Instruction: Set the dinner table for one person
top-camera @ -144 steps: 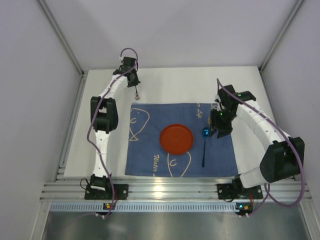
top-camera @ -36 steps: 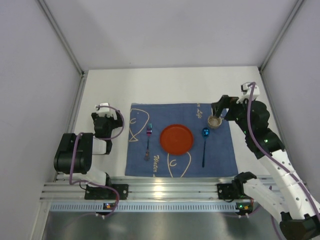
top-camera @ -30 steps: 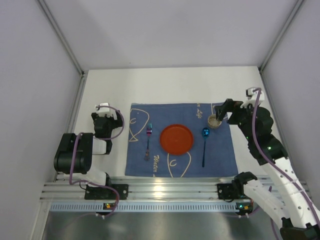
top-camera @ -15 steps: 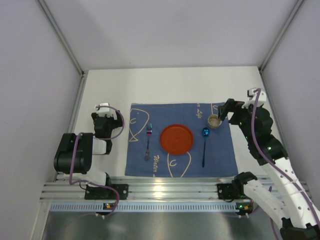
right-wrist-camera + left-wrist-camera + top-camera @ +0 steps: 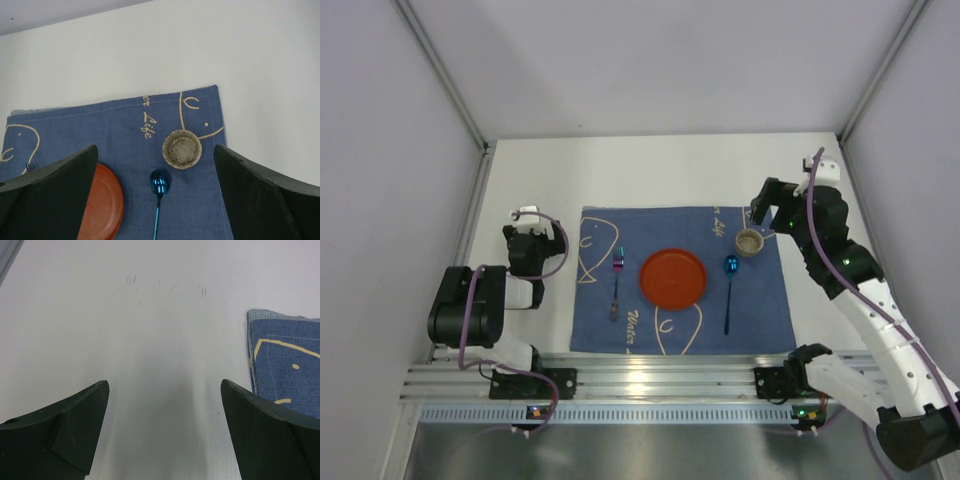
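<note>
- Holding right gripper (image 5: 761, 214) released, empty, near cup (image 5: 749, 241) at upper right corner of cloth (image 5: 760, 312).
- Holding left gripper (image 5: 165, 384) released too, over table (image 5: 150, 315), left of cloth.

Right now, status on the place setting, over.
Left fingers open, empty, low beside cloth. Right fingers open, near cup. Plate, fork, spoon, cup set on cloth on dinner table. Nothing blocking.

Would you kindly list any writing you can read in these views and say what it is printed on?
"Life": pale script on the blue cloth, beside the small round cup.
"er": a fragment next to it, same cloth.
"Water": probable, blurred, on the cloth near the red plate.
Nothing else is legible.
</note>
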Robot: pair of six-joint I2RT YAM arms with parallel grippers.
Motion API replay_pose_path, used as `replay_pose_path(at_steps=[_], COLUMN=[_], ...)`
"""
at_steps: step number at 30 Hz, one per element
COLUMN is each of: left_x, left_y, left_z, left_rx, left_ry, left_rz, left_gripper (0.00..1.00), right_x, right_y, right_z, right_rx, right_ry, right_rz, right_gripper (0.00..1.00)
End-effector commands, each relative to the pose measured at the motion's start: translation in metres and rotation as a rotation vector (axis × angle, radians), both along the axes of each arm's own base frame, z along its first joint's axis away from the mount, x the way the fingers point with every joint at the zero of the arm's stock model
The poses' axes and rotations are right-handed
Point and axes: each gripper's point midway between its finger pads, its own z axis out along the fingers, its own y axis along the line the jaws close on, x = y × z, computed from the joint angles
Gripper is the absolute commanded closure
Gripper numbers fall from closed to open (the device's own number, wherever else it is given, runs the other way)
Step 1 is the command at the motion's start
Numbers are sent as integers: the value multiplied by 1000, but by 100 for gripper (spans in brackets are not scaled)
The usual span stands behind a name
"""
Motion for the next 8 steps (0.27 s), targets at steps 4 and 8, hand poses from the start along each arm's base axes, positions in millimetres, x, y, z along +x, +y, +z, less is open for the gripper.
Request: replay_pose_path(at_steps=[4, 8], left_x=[6, 6], left_y=[-3, -3], left_z=[17, 17], left_rx=[2, 2], left_ry=[-79, -79], left_rz=[-20, -20], left_gripper=[2, 2], right_x=[6, 4], right_y=[-17, -31], right_z=[29, 26], right_rx=[18, -15], right_ry=[-60, -67], right_rz=[-116, -187], right_gripper=[0, 0])
